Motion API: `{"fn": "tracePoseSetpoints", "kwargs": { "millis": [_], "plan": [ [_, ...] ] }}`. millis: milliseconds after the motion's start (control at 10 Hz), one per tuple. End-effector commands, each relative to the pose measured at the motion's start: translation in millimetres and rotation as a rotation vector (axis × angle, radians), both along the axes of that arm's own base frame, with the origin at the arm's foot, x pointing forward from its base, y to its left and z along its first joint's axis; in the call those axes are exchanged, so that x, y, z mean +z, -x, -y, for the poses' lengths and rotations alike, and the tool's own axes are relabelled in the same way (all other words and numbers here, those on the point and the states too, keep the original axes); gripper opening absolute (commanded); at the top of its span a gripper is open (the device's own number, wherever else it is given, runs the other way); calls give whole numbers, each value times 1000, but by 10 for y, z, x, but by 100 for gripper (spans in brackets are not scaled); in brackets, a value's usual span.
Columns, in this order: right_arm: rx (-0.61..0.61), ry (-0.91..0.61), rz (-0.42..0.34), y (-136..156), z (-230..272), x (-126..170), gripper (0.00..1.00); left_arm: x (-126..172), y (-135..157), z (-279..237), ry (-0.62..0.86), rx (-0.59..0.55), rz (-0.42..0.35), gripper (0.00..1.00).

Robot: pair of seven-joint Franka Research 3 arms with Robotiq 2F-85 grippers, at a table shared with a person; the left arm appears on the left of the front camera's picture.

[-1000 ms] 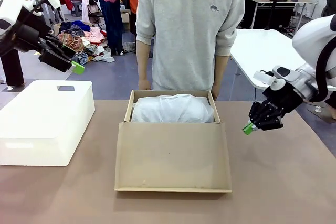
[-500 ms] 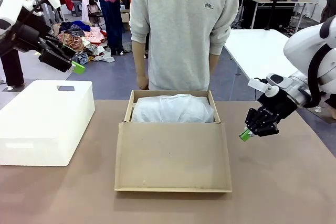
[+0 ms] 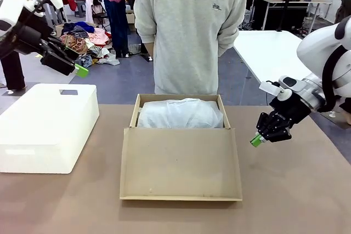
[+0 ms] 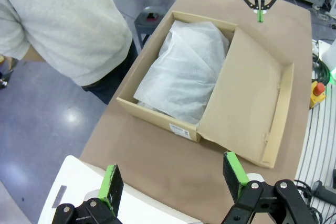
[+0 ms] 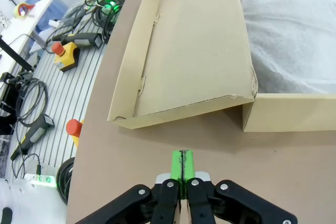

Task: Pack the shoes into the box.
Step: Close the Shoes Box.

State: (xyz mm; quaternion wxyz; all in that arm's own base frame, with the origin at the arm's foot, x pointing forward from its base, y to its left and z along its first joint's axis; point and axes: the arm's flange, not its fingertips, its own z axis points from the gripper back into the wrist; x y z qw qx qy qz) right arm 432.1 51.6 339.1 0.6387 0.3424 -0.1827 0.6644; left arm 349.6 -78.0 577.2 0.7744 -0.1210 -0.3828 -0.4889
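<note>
The brown cardboard box (image 3: 134, 115) stands at the table's middle, its lid flap (image 3: 181, 163) folded down toward me. Crumpled white tissue paper (image 3: 180, 113) covers its inside, and the shoes are hidden. My right gripper (image 3: 256, 140) hovers low just right of the box, shut with nothing between its pads. From its wrist I see the gripper (image 5: 182, 161), the lid (image 5: 194, 51) and the tissue (image 5: 294, 30). My left gripper (image 3: 79, 69) hangs high at the far left, open and empty (image 4: 171, 169), looking down on the box (image 4: 157, 120).
A white plastic bin (image 3: 46, 127) sits on the table's left side under my left arm. A person in a grey sweatshirt (image 3: 189, 31) stands at the far edge behind the box. Cables and emergency-stop buttons (image 5: 68, 56) lie off the table's edge.
The person's hands have left the box's far rim and drawn back. My right gripper has shifted slightly left toward the box. The left arm has not moved.
</note>
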Motion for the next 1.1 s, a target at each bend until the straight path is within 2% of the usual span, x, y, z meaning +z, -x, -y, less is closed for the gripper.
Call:
{"fn": "tracePoseSetpoints", "kwargs": {
  "millis": [0,1000],
  "plan": [
    [0,-17,1,-3,-25,-59,0,-8,-7,-9,11,-21,5,100],
    [17,-120,-15,-8,-276,-606,0,-8,-7,-9,11,-21,5,100]
  ]
}}
